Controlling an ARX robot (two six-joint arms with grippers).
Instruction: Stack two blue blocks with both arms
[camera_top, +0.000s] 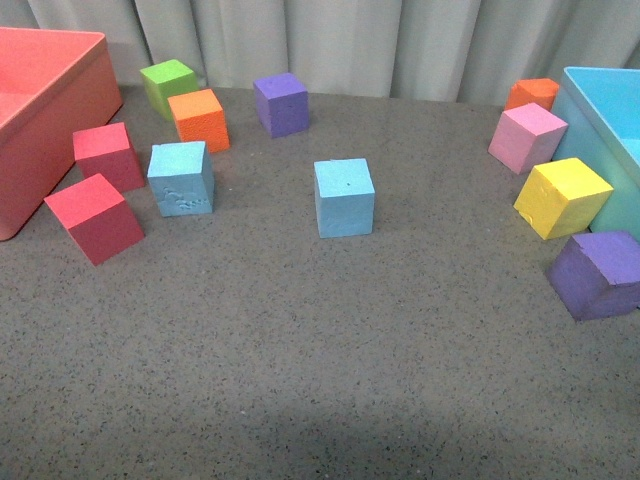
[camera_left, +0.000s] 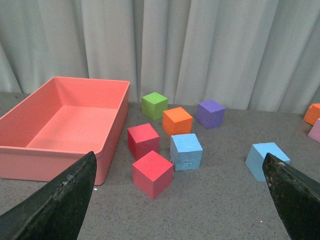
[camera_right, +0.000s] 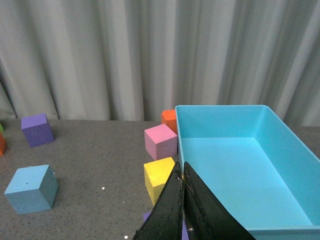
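Scuffed blue block (camera_top: 181, 178) left of centre, dotted blue block (camera_top: 344, 197) at centre, apart on tabletop (camera_top: 300, 360). Left claw (camera_left: 179, 156) spread wide, empty; right claw (camera_right: 181, 172) pinched closed.

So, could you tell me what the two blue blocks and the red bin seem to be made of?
Scuffed block: probably foam, matte, its front face pitted and dented. Smooth block: likely the same foam, matte, with one tiny dot. Red bin: looks like moulded plastic, smooth walls, rounded corners.
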